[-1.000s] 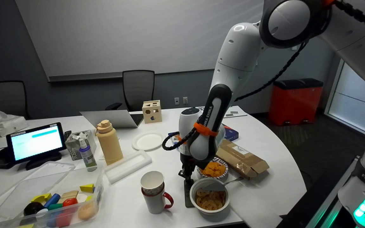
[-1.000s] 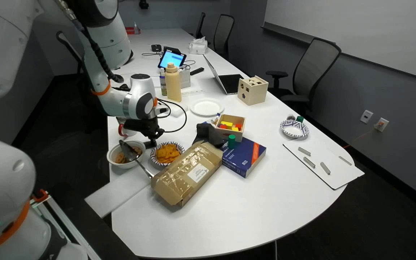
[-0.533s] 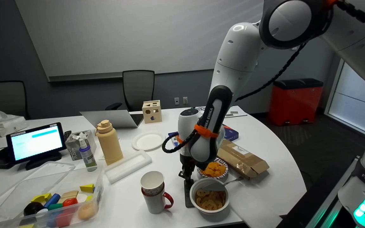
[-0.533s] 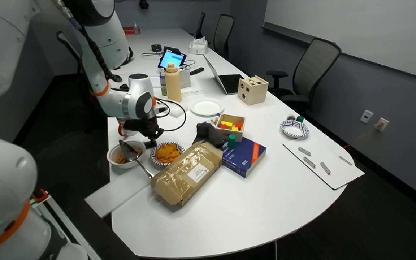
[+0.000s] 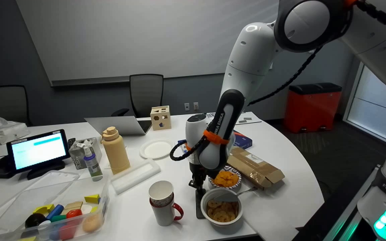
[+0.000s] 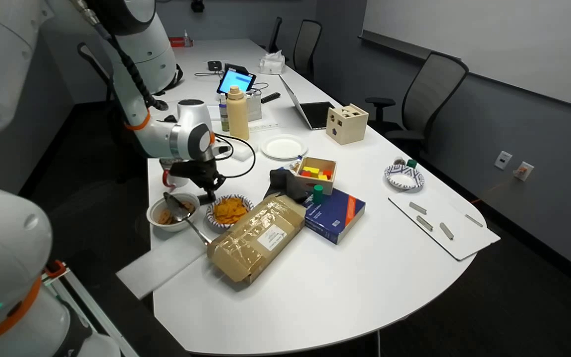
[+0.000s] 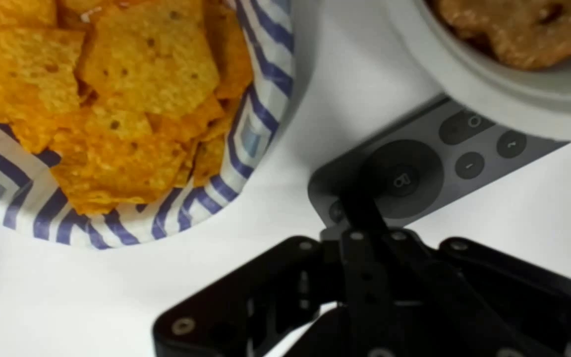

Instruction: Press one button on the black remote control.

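The black remote control (image 5: 199, 206) lies on the table beside a white bowl (image 5: 221, 207), whose rim covers part of it in the wrist view. In the wrist view the remote (image 7: 427, 148) shows a round pad and several small buttons. My gripper (image 7: 361, 210) points down at the remote's pad end. Its fingers are together with nothing visible between them. The dark tips lie over the pad's edge, beside a small button. Shadow hides whether they touch. The gripper (image 6: 210, 193) and a small part of the remote (image 6: 206, 199) also show in an exterior view.
A patterned bowl of chips (image 7: 260, 114) stands close by. Stacked cups (image 5: 164, 204) stand on the remote's other side. A spoon (image 6: 181, 210) rests on the white bowl. A cardboard box (image 6: 258, 238) lies near. Another dark remote (image 6: 270, 97) lies farther off.
The wrist has shifted slightly, its upper part leaning a little toward the cups' side, while the fingertips stay at the remote's end. The bowls, cups and box have not visibly moved.
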`<state>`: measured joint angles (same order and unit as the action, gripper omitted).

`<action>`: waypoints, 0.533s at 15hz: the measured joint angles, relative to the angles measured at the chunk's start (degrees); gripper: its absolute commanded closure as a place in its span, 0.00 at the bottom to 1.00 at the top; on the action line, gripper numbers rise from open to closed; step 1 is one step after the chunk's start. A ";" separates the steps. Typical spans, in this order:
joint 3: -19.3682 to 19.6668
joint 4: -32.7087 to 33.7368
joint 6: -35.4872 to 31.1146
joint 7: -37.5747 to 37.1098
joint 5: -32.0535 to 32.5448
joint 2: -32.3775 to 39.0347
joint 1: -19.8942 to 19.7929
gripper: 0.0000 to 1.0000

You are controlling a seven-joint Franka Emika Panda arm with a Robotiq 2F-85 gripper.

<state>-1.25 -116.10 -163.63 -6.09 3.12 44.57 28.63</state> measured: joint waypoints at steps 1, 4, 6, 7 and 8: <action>0.04 0.69 1.59 -0.41 0.00 -0.04 -0.10 1.00; -0.28 3.07 6.30 -1.56 0.00 -0.80 -0.66 1.00; -0.96 4.48 8.79 -2.07 -0.04 -1.95 -1.30 0.74; -1.29 5.03 9.73 -2.45 -0.05 -2.62 -1.61 0.72; -1.57 5.43 10.63 -2.85 -0.06 -3.38 -1.89 0.66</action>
<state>-2.82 -110.67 -152.99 -8.94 3.06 41.18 26.74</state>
